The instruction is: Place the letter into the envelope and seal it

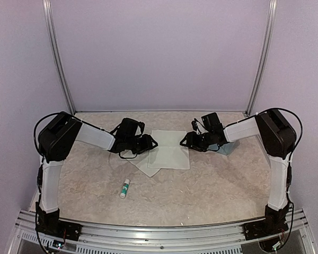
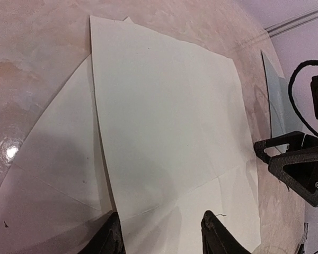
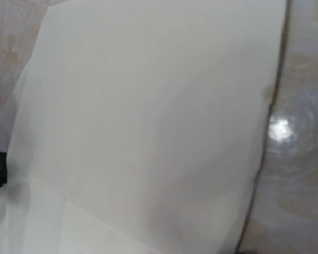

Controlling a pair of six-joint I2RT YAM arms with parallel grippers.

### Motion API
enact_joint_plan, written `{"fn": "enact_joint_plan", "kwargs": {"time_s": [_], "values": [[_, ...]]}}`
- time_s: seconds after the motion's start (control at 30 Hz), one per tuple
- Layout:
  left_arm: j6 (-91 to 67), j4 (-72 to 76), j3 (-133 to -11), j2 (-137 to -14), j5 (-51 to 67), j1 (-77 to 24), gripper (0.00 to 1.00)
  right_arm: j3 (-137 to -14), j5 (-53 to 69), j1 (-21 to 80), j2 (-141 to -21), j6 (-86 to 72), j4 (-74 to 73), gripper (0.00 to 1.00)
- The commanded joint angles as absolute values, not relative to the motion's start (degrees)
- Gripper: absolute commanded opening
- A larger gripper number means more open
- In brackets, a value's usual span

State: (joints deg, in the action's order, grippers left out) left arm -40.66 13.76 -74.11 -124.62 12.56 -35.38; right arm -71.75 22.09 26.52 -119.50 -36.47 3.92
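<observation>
The letter (image 1: 168, 150) is pale creased paper lying mid-table, one layer lapped askew over another. In the left wrist view the letter (image 2: 164, 116) fills much of the frame. My left gripper (image 2: 161, 225) is open, its two fingertips set wide apart over the paper's left edge. In the top view my left gripper (image 1: 150, 143) is at the paper's left edge and my right gripper (image 1: 189, 141) at its right edge. The right wrist view shows mostly the letter (image 3: 148, 121), blurred; its own fingers are hidden. The teal envelope (image 1: 229, 148) lies under the right arm, and its edge (image 2: 274, 90) also shows from the left wrist.
A small white-and-green glue stick (image 1: 125, 188) lies on the marbled table (image 1: 212, 185), nearer the front and left of the paper. Pale walls with metal posts close the back and sides. A metal rail runs along the near edge.
</observation>
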Motion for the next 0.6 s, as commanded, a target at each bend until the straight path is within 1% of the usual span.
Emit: {"fn": "enact_joint_plan", "kwargs": {"time_s": [0.0,0.1,0.2,0.33,0.37,0.43,0.5,0.57], "values": [[-40.8,14.31,-74.83,-126.89,14.95,-35.29,0.47,-72.39,25.05,27.31,-121.94,-38.24,3.97,0.55],[-41.04,14.41,-74.98,-127.19,15.5,-35.24,0.39,-71.9,26.81,27.29,-121.74,-39.04,5.57,0.55],[-41.41,15.18,-74.08,-126.89,15.49,-35.24,0.38,-71.59,27.16,27.29,-121.39,-39.12,6.09,0.54],[-42.08,16.69,-72.53,-125.64,15.21,-35.25,0.37,-71.01,27.22,27.32,-120.89,-39.23,6.68,0.45],[-42.1,16.62,-72.39,-125.54,15.21,-35.24,0.34,-70.59,27.39,27.31,-120.58,-39.4,7.09,0.44],[-42.1,16.53,-72.19,-125.27,15.27,-35.22,0.23,-69.95,27.8,27.33,-119.75,-39.74,7.83,0.42],[-42.46,16.84,-71.62,-124.95,15.46,-35.0,0.2,-69.43,28.01,27.33,-118.92,-39.84,8.12,0.42],[-43.21,18.48,-70.09,-123.74,15.91,-34.75,0.14,-68.77,27.72,27.33,-117.88,-39.83,8.36,0.38]]}}
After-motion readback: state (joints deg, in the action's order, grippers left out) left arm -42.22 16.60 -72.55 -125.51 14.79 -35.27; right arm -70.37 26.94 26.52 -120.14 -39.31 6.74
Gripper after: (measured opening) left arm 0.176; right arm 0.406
